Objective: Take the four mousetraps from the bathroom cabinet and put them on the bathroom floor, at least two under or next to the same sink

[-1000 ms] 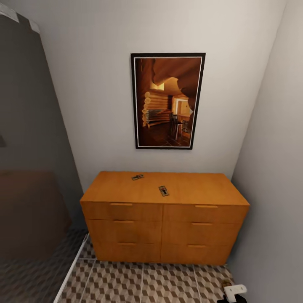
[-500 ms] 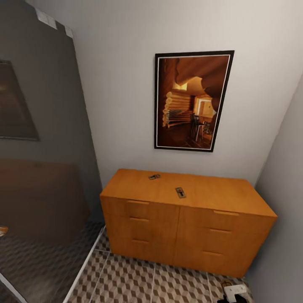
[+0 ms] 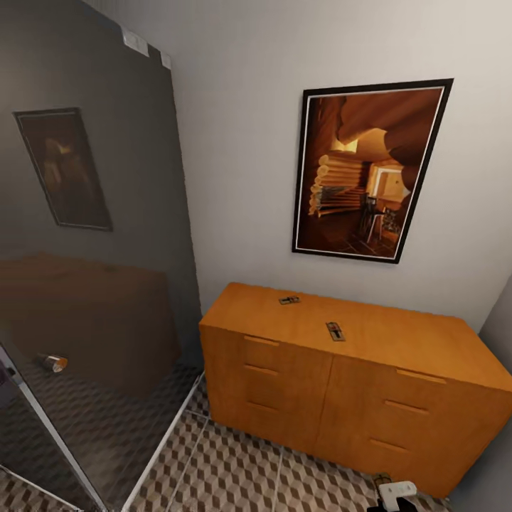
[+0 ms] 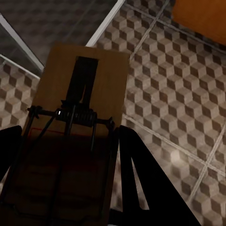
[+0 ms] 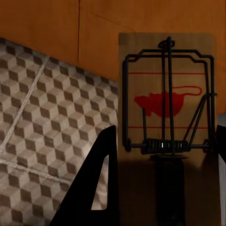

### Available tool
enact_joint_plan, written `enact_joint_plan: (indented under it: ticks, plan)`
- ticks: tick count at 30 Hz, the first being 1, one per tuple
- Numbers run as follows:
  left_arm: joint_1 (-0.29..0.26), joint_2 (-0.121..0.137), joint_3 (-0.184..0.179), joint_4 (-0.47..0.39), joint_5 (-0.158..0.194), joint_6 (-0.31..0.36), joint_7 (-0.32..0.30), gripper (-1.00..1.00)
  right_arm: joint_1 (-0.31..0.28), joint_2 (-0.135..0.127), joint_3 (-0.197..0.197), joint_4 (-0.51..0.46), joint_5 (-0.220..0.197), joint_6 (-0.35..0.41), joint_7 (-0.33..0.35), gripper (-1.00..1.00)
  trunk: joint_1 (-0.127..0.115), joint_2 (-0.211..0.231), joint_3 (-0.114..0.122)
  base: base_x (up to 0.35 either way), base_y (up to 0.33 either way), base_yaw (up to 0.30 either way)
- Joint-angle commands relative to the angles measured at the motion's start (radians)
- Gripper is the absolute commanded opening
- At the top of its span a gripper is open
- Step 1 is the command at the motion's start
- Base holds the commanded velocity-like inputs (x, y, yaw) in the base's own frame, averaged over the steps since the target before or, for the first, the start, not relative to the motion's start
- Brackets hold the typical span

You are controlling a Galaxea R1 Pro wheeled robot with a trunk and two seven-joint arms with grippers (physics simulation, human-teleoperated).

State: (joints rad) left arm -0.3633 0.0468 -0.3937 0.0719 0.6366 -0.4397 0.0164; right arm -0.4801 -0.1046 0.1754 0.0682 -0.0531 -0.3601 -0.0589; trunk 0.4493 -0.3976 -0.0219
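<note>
Here's the bathroom floor [image 3: 235, 469], cube-patterned tiles running up to the foot of the cabinet [image 3: 370, 398], the wide orange-brown unit under a framed picture [image 3: 370, 171], with a dark glass panel [image 3: 92, 284] standing off to its left. Two mousetraps rest on the cabinet's flat top, well apart from both arms: one near the back edge [image 3: 289, 300], one closer to the front [image 3: 335, 331].

Now the carried pair. In the left wrist view, the left claw [image 4: 61, 188] is clamped on a mousetrap [image 4: 80, 94], dark fingers either side of the tan board, spring bar across the middle, tiles showing below it. In the right wrist view, the right claw [image 5: 165, 188] grips another mousetrap [image 5: 165, 84], red mouse print facing the camera, cabinet front and tiles beyond it.

So by my reading this is the carry step: two traps in hand, two to fetch. The next move calls for finding the sink, which I can't spot here, then lowering both boards flat onto the tiles beside or under it before letting go.
</note>
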Motion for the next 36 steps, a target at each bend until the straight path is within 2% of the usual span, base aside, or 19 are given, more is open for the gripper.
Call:
enact_joint_plan:
  ticks: [1,36]
  plan:
    - [-0.002,-0.001,-0.007,0.003,-0.003,-0.004,0.005,-1.0,-0.002,0.0,0.009,0.004,-0.007,-0.007,-0.001,-1.0,0.001,-0.002,-0.002,0.0,0.0,0.283]
    - [-0.002,-0.001,-0.007,0.003,-0.003,-0.005,0.005,-1.0,-0.002,0.0,0.009,0.004,-0.007,-0.007,0.0,-1.0,0.001,-0.002,-0.002,0.0,0.0,0.283]
